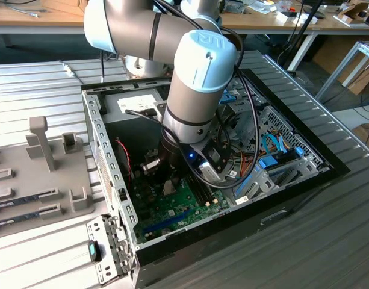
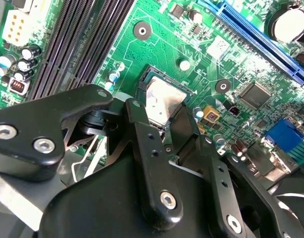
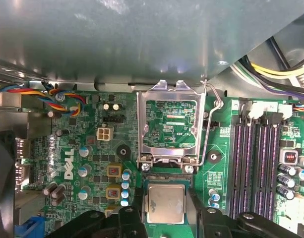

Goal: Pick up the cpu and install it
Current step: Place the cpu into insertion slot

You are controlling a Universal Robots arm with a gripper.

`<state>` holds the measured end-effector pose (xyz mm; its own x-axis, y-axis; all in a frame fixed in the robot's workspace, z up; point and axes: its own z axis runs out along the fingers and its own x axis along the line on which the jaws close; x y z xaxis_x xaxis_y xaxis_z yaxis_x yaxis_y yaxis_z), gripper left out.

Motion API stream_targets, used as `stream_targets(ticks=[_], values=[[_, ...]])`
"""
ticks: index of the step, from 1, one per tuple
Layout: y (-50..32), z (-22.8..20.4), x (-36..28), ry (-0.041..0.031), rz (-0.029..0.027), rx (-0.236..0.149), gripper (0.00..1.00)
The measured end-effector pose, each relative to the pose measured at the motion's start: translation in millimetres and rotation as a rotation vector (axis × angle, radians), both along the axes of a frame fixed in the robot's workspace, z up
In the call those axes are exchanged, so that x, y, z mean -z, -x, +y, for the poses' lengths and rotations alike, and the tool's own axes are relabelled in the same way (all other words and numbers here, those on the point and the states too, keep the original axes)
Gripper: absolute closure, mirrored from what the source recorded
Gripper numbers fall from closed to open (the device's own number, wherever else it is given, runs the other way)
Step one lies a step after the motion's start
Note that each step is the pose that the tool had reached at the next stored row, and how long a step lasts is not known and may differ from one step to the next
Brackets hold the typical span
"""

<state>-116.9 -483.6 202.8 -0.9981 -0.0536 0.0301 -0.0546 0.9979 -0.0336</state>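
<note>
Gripper (image 3: 165, 197): narrow; its black fingers (image 2: 144, 144) press on two opposite edges of the cpu (image 3: 165, 204), as seen in both wrist views.
Cpu: silvery square top with a thin green rim, lying level inside the black socket frame, well in from the edges of the motherboard (image 3: 77, 163). Whether it is fully seated cannot be told.
Load plate (image 3: 169, 124): metal frame standing hinged open, just beside the cpu's free edge. Green board shows through its window.
Lever (image 3: 212, 119): thin wire rod raised alongside the load plate, on the side toward the memory slots (image 3: 256, 158).
Memory slots: long dark parallel slots, near the socket but apart from the fingers.
Arm (image 1: 196, 78): reaches down into the open computer case (image 1: 103, 150) and carries the gripper low over the motherboard, nearer the case wall on the exterior view's left.
Computer case: lies open-side-up on the ribbed metal table (image 1: 328, 235).
Grey holder (image 1: 46, 174): on the table, just beside the case on the exterior view's left.
</note>
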Motion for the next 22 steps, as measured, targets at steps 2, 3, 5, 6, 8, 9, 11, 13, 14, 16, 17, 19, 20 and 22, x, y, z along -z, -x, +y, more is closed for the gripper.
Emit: stream_targets(ticks=[2, 3, 5, 6, 8, 9, 11, 13, 14, 16, 17, 19, 20, 22], values=[[0.0, -0.3, 1.0, 0.0003, 0.0009, 0.000, 0.54], [0.0, -0.3, 1.3, 0.0002, 0.0009, 0.000, 0.54], [0.0, -0.3, 1.7, 0.0001, 0.0009, 0.000, 0.54], [0.0, -0.3, 1.9, 0.0002, 0.0009, 0.000, 0.54], [-0.1, -0.1, 2.2, 0.0000, 0.0008, 0.000, 0.54], [-0.1, 0.0, 2.3, -0.0001, 0.0008, 0.000, 0.55], [0.0, 0.1, 2.3, 0.0000, 0.0008, 0.000, 0.57], [0.0, 0.2, 2.3, 0.0000, 0.0008, 0.000, 0.57], [0.0, 0.3, 2.3, 0.0000, 0.0008, 0.000, 0.57], [0.0, 0.3, 2.3, 0.0000, 0.0008, 0.000, 0.57], [0.0, 0.4, 2.3, 0.0000, 0.0008, 0.000, 0.57], [0.0, 0.4, 2.1, 0.0000, 0.0008, 0.000, 0.57], [-0.1, 0.5, 2.0, -0.0002, 0.0007, 0.001, 0.57], [0.0, 0.4, 1.2, -0.0003, 0.0007, 0.002, 0.57]])
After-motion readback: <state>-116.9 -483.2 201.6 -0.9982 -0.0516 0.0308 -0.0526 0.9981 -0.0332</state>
